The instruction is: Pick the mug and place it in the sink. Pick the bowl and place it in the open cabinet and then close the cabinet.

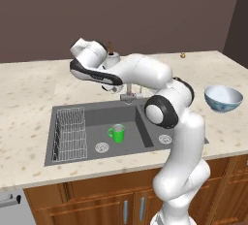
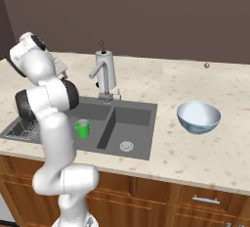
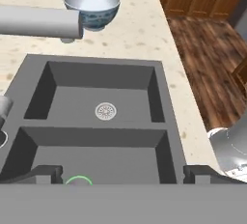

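Green mug (image 1: 116,133) stands upright in the left basin of the sink (image 1: 97,110), beside the wire rack (image 1: 69,134). Above it the gripper (image 3: 123,174) hangs, fingers spread apart, holding nothing. The bowl (image 1: 223,98) sits on the surface (image 1: 29,88) to the right.

The mug (image 1: 116,133) is standing upright in the sink (image 1: 92,112) basin beside the wire rack (image 1: 69,134), leaving bare floor around the drain (image 1: 101,147). The faucet (image 2: 104,72) is rising behind the divider, its spout (image 3: 41,21) reaching toward the basins. The surface (image 2: 195,84) is lying bare around the bowl (image 2: 198,117), apart from a small, possibly round object (image 2: 207,65) far behind.
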Controlling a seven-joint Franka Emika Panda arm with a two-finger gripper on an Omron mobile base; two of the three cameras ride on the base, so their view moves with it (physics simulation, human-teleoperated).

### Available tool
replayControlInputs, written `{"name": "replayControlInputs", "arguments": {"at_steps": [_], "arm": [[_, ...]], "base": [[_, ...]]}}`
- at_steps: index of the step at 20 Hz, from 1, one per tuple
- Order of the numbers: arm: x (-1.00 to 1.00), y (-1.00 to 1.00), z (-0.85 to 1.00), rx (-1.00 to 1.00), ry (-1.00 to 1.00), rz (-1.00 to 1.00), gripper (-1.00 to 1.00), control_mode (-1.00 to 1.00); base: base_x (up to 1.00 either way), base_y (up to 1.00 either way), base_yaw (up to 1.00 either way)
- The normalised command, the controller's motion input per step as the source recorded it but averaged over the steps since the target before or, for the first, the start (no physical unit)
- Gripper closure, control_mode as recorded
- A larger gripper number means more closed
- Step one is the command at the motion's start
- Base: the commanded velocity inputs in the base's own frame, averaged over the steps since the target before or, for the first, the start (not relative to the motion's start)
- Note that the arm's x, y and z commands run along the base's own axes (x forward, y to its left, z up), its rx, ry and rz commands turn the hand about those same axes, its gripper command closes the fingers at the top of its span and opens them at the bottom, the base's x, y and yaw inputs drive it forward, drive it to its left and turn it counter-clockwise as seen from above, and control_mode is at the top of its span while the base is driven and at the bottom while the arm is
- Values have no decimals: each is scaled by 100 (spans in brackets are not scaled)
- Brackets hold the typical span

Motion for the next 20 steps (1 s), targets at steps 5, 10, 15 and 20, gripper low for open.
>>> {"name": "replayControlInputs", "arguments": {"at_steps": [5,10,15,20], "arm": [[-59,-82,22,1,-23,-10,-100,-100],[-63,-86,3,1,-25,-26,-100,-100],[-49,-82,16,4,-24,-25,-100,-100],[-5,-57,8,4,-8,-14,-100,-100]], "base": [[0,0,0],[0,0,0],[0,0,0],[0,0,0]]}}
